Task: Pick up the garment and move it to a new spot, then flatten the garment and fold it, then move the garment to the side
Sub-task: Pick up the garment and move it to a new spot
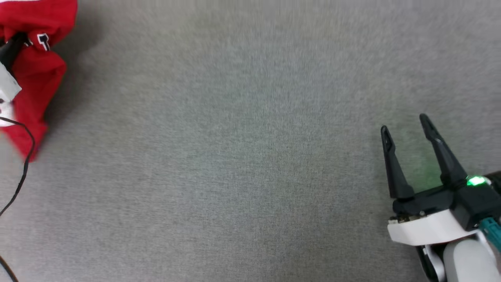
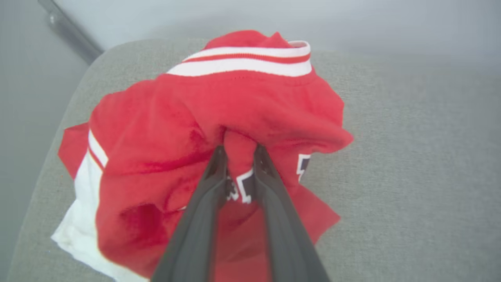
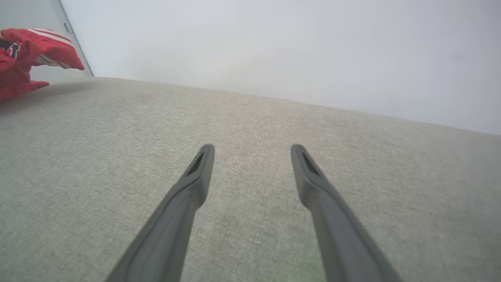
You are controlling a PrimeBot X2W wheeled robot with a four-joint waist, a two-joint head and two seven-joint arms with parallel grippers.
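Observation:
The garment (image 1: 37, 74) is a bunched red jersey with white sleeves and striped trim, at the head view's far left edge. My left gripper (image 2: 239, 150) is shut on a fold of its red cloth beside the dark letters, and the garment (image 2: 219, 129) hangs crumpled around the fingers, with the striped collar on top and a white sleeve at the lower left. In the head view, part of the left arm (image 1: 7, 88) overlaps the cloth. My right gripper (image 1: 405, 126) stands open and holds nothing at the lower right, far from the garment (image 3: 27, 55).
A grey fabric-covered surface (image 1: 242, 149) spreads across the head view. A thin black cable (image 1: 23, 172) hangs at the left edge. A pale wall (image 3: 274, 47) rises behind the surface, whose rounded corner (image 2: 90, 62) shows behind the garment.

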